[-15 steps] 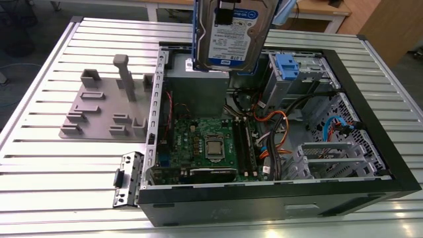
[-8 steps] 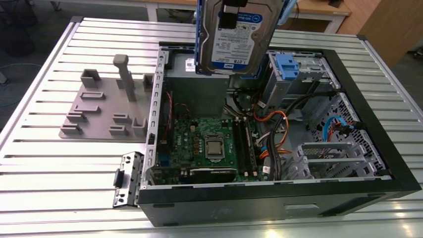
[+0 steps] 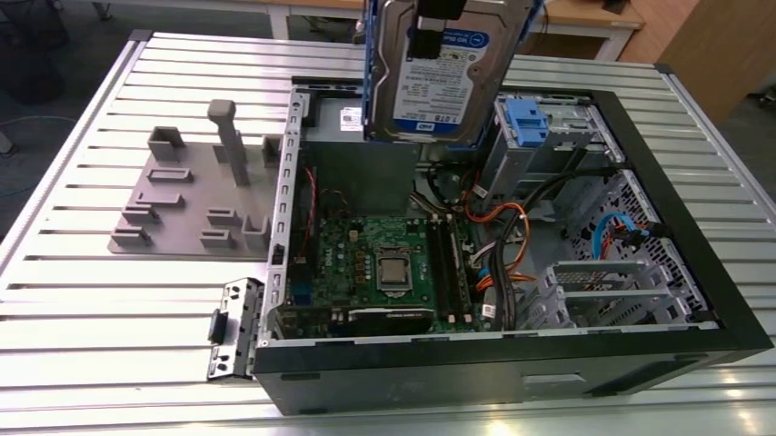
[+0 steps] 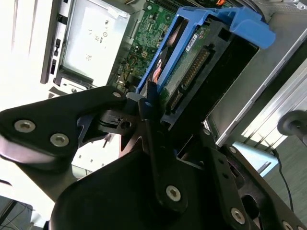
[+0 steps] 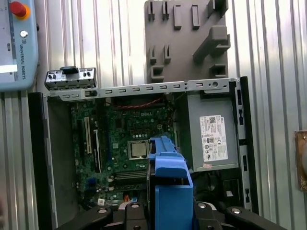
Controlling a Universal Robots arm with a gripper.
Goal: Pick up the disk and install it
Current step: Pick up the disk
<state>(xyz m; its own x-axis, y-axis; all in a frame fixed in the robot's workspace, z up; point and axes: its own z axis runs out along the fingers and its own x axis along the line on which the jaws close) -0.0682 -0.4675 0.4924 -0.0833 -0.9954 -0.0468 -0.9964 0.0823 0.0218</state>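
The disk (image 3: 442,82), a silver hard drive with a white-and-blue label in a bright blue bracket, hangs upright above the back of the open computer case (image 3: 715,300). My gripper (image 3: 434,23) is shut on its upper edge. In the second wrist view the black fingers (image 4: 149,103) clamp the blue bracket of the disk (image 4: 192,52), connector edge showing. In the first wrist view the disk (image 5: 170,184) appears edge-on over the motherboard (image 5: 129,139), between the gripper's (image 5: 169,213) black links. The grey drive cage with a small blue latch (image 3: 530,120) stands just to the exterior view's right of the disk.
The grey power supply (image 5: 211,132) with a white sticker sits in the case corner beside the disk. Orange and blue cables (image 3: 510,245) run through the case middle. A grey fixture plate (image 3: 194,204) with upright posts lies on the slatted table beside the case. A pendant (image 5: 17,43) lies nearby.
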